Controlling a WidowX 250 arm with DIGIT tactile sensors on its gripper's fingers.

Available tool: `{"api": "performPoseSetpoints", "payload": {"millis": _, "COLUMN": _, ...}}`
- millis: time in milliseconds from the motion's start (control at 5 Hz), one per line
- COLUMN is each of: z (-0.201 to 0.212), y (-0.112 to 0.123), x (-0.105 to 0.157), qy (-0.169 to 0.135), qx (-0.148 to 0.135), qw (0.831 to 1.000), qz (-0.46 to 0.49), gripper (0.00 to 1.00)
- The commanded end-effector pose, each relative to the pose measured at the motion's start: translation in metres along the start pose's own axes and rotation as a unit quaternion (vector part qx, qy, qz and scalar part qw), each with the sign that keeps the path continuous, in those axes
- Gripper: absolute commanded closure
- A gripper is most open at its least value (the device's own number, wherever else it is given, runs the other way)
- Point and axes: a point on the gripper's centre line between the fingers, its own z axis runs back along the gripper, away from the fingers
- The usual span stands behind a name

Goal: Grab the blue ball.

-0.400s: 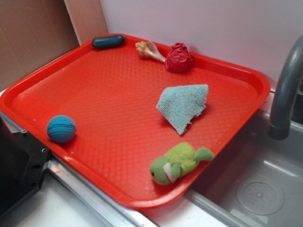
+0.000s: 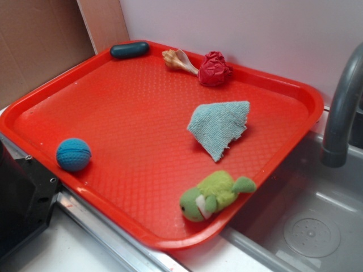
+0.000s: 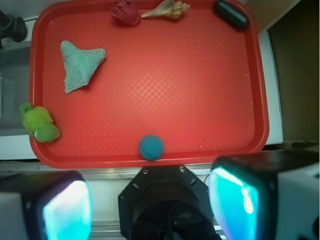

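You see the blue ball (image 2: 73, 154) (image 3: 151, 147), small, round and finely ribbed, resting free. It lies ahead of the gripper's fingers, roughly centred between them, well apart.

Red textured plastic tray (image 2: 113, 107) carries everything. Dark teal oblong capsule (image 2: 130, 50) sits in its far-left corner against the rim. Beige spiral seashell (image 2: 178, 60) lies along the back edge, just beside a crumpled dark-red cloth ball (image 2: 214, 69). Light blue-grey terry cloth (image 2: 219, 126) lies bunched right of centre. Green plush toy (image 2: 212, 195) lies near the front-right rim. Grey faucet spout (image 2: 342, 107) stands over the grey sink basin (image 2: 306, 226) at right.
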Motion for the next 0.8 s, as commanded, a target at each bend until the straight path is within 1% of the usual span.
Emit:
{"api": "performPoseSetpoints", "payload": {"millis": 0, "z": -0.093, "y": 0.014, "x": -0.004, "qy": 0.005, "qx": 0.016, "qw": 1.0, "qz": -0.009, "gripper": 0.0}}
{"api": "performPoseSetpoints", "payload": {"millis": 200, "z": -0.143, "y": 0.019, "x": -0.01, "qy": -0.001, "qx": 0.002, "qw": 1.0, "qz": -0.022, "gripper": 0.0}}
{"api": "performPoseSetpoints", "payload": {"millis": 400, "z": -0.183, "y": 0.012, "x": -0.018, "qy": 0.005, "qx": -0.034, "qw": 0.998, "qz": -0.045, "gripper": 0.0}}
{"api": "performPoseSetpoints", "payload": {"millis": 600, "z": -0.196, "y": 0.008, "x": -0.021, "qy": 0.025, "qx": -0.026, "qw": 0.997, "qz": -0.061, "gripper": 0.0}}
